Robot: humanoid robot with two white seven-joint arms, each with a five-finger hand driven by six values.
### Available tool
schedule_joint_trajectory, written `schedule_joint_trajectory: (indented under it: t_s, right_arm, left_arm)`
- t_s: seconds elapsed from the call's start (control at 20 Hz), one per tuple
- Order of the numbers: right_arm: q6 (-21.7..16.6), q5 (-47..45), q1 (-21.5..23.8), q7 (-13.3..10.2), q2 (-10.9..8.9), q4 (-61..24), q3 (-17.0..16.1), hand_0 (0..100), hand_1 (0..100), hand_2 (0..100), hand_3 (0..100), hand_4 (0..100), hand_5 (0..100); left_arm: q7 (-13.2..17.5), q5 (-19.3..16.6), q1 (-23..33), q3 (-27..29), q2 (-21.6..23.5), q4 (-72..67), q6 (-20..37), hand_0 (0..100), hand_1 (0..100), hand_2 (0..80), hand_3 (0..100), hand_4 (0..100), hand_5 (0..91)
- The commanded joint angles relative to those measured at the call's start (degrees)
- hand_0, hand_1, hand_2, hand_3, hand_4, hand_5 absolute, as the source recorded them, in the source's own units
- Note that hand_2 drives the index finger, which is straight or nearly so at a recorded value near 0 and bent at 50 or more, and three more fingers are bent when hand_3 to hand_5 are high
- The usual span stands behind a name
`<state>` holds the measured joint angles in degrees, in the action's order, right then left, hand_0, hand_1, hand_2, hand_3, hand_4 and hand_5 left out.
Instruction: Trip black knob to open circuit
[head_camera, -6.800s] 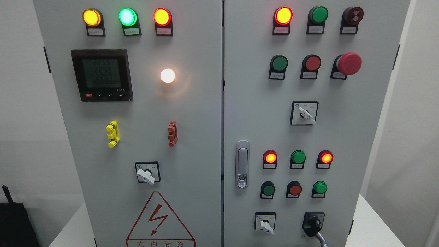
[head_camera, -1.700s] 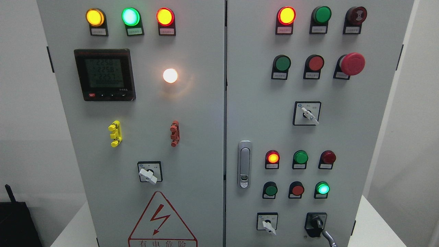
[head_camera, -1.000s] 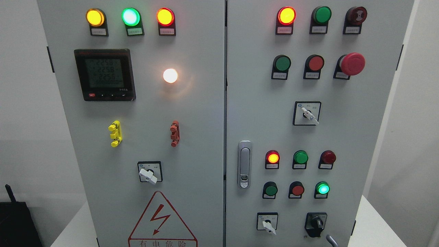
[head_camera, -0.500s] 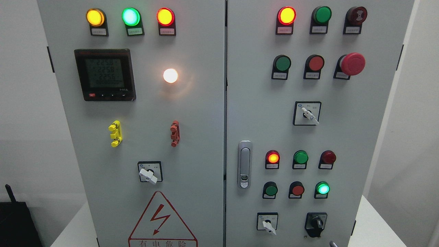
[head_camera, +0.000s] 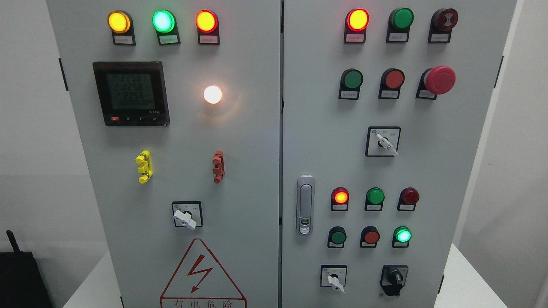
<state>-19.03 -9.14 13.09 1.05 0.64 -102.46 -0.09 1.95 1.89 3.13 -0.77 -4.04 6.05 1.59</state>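
Neither hand shows, so their state cannot be told. Grey cabinet [head_camera: 239,141] fills the frame; bare wall at 9 and 3 o'clock, white tabletop [head_camera: 464,278] showing at 5 and 7. Left door: meter [head_camera: 131,93] digits too blurred to read, warning triangle [head_camera: 201,273] reads 有电危险. Black knob [head_camera: 396,279] at 5 o'clock on the right door, long axis near vertical, nothing touching it.

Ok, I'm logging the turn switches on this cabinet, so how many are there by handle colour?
White-handled switches: 3
Black knob: 1
Total: 4
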Motion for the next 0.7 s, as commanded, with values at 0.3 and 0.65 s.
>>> schedule_joint_trajectory:
  t_s: [0.3,0.65]
  right_arm:
    - [-1.5,-1.8,1.6,0.3,0.76,-2.7,0.1,16,16,0,17,10,4]
    - [-1.4,-2.0,2.0,0.6,0.76,-3.2,0.4,3,0,0,0,0,0]
  left_arm:
    - [0.0,0.1,-0.1,0.1,-0.1,0.0,0.1,12,39,0.0,0,0,0.0]
    - [0.0,0.1,-0.1,0.1,-0.1,0.0,0.1,12,39,0.0,0,0,0.0]
